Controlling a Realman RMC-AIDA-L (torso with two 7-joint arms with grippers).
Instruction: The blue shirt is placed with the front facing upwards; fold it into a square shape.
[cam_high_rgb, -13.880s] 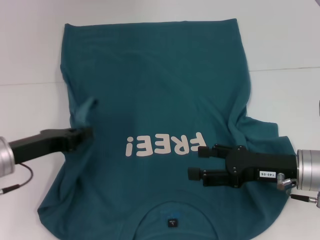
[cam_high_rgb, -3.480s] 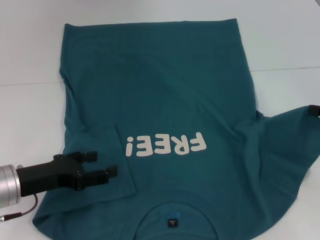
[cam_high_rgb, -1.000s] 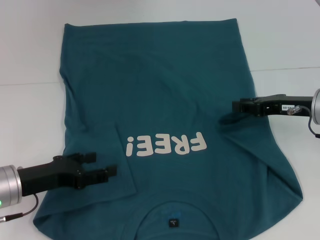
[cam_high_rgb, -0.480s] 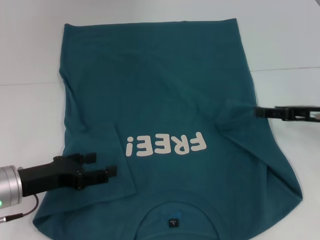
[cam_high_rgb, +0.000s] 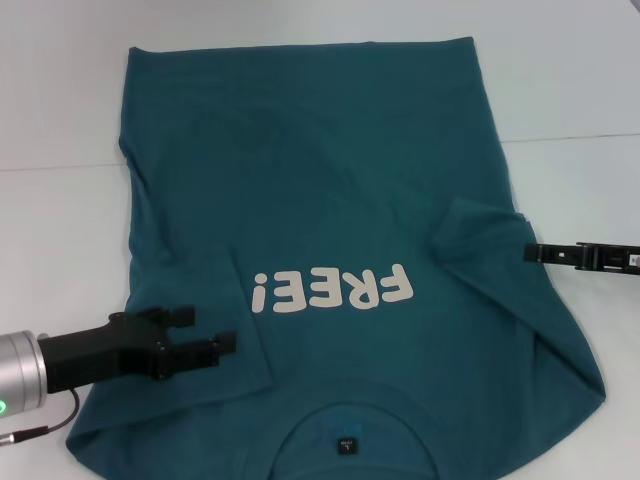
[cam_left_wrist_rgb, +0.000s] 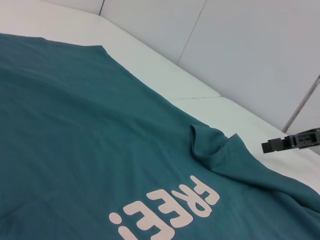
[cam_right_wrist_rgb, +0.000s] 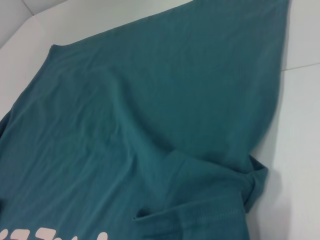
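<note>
The blue shirt (cam_high_rgb: 320, 170) lies flat, front up, with the pale "FREE!" lettering (cam_high_rgb: 332, 290) facing me and the collar label (cam_high_rgb: 344, 443) at the near edge. Its left sleeve (cam_high_rgb: 215, 295) is folded inward onto the body. My left gripper (cam_high_rgb: 211, 329) hovers open over that fold with nothing held. The right sleeve (cam_high_rgb: 480, 235) is also folded in, a little rumpled, and shows in the wrist views (cam_left_wrist_rgb: 210, 145) (cam_right_wrist_rgb: 210, 185). My right gripper (cam_high_rgb: 530, 253) is open at the shirt's right edge, just clear of that sleeve; it also shows in the left wrist view (cam_left_wrist_rgb: 267, 146).
The shirt rests on a white table (cam_high_rgb: 60, 230) with a thin seam line (cam_high_rgb: 570, 138) running across it. Bare white surface lies on both sides and beyond the hem. Pale wall panels (cam_left_wrist_rgb: 250, 45) stand behind the table.
My right gripper carried the right sleeve inward over the shirt, let it go and drew back to the right. The sleeve now lies folded. The left gripper has let go of the left sleeve.
</note>
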